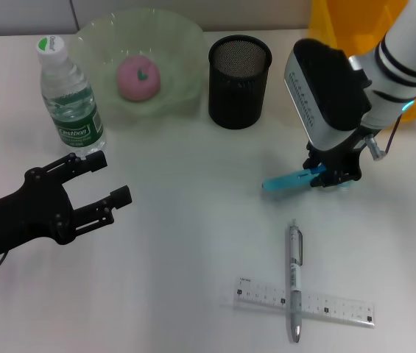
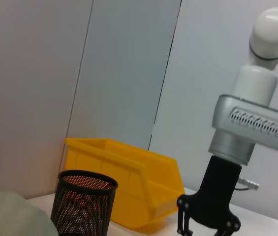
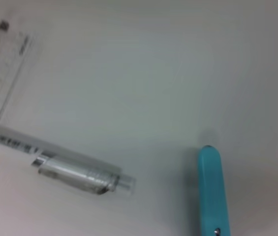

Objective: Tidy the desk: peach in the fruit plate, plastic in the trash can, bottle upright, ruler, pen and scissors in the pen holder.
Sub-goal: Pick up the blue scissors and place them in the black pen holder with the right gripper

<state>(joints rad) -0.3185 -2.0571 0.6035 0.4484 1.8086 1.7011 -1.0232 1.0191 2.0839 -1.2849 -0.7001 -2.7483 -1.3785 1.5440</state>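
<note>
My right gripper (image 1: 332,176) is shut on the blue scissors (image 1: 288,180), whose teal tip (image 3: 210,189) points left just over the table. The silver pen (image 1: 294,279) lies across the clear ruler (image 1: 307,301) near the front edge; both also show as the pen (image 3: 79,172) and the ruler (image 3: 1,73). The pink peach (image 1: 138,76) rests in the green fruit plate (image 1: 178,44). Left of the plate, the bottle (image 1: 69,95) stands upright. The black mesh pen holder (image 1: 239,72) stands right of the plate. My left gripper (image 1: 113,178) hovers open at the left, holding nothing. No plastic for the trash can is in view.
A yellow bin (image 1: 340,22) stands at the back right, behind my right arm, and appears again as the bin (image 2: 129,182) behind the pen holder (image 2: 82,201). The right arm's gripper (image 2: 207,219) shows in the left wrist view.
</note>
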